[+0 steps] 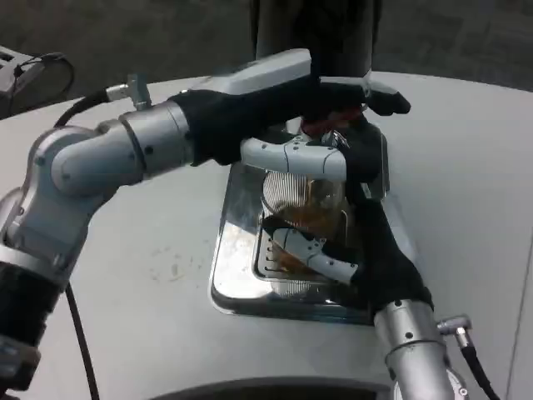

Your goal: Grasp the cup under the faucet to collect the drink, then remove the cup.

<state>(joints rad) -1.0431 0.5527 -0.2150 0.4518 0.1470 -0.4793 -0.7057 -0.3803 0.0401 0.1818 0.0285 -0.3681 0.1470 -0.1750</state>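
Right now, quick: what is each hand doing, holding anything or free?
Left hand: up at the faucet lever, fingers around it; hold looks likely, not certain.
Right hand: open around the ribbed clear cup over the metal drip tray.

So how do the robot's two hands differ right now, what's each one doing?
The left hand reaches in from the left, high up at the faucet's red lever; the right hand comes up from below and holds its fingers open around the clear ribbed cup. The left hand sits above the cup, the right level with it. Both work over the metal drip tray.
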